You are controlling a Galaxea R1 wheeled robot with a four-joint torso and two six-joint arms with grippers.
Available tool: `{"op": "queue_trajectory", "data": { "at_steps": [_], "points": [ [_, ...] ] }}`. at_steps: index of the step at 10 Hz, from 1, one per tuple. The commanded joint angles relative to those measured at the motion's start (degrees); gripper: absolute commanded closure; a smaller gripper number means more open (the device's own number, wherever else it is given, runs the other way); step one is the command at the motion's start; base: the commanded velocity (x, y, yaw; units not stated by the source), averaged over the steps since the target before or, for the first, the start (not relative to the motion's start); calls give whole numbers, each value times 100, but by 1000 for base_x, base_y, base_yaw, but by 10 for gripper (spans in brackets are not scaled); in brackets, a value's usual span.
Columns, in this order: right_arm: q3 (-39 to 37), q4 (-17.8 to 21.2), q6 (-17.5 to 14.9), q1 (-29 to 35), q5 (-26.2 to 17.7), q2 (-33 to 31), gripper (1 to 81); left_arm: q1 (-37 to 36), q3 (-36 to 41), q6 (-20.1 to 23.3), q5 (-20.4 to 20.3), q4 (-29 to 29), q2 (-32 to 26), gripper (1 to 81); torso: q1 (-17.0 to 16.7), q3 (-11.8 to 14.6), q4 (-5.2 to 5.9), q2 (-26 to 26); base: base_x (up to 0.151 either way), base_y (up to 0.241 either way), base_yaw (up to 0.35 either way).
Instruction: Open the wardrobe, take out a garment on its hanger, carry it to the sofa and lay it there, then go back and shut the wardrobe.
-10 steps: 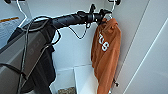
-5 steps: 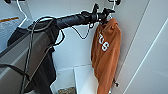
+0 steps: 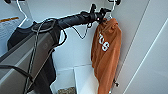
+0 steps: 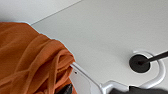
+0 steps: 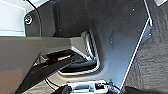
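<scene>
1. My left arm reaches up into the open wardrobe point(image 3: 75, 50), and the left gripper point(image 3: 103, 13) sits right at the neck of the hanger point(image 4: 86, 79) that carries the garment point(image 3: 106, 52). It is spread, not pinching the hanger, so I would take a firm hold before lifting.

2. The garment hangs full length against the right inner wall of the wardrobe, white letters facing out, its hem near the floor of the cabinet. In the left wrist view its orange folds bunch at one end of the hanger's arm.

3. The hook point(image 4: 155, 72) curls around a dark rail point(image 4: 160, 56), close to the rail's round dark mount point(image 4: 139, 63). As I judge it, the hook must rise clear of the rail before I draw back; a straight backward pull would snag.

4. I would lift slowly and keep the hanger level, since the bunched fabric could slide off the arm if it tips.

5. A dark shirt point(image 3: 17, 35) on its own white hanger point(image 3: 21, 11) hangs to the left; my forearm and its cable pass just beside it, so I would withdraw along the same line.

6. The right gripper is open.
</scene>
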Motion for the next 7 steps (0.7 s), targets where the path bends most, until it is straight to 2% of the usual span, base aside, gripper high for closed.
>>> {"op": "queue_trajectory", "data": {
  "at_steps": [1, 5, 7],
  "points": [
    [29, -40, -9, 136, -329, 48, 10, -1124, -169, 85, 171, -77, 280, 10, 0, 0, 0, 0, 0, 0, 0],
    [20, -31, -9, 144, -329, 49, 10, -1151, -213, 94, 180, -77, 280, 10, 0, 0, 0, 0, 0, 0, 0],
    [20, -31, -9, 153, -329, 57, 10, -1186, 146, 102, 504, -77, 280, 10, 0, 0, 0, 0, 0, 0, 0]
  ]
}}
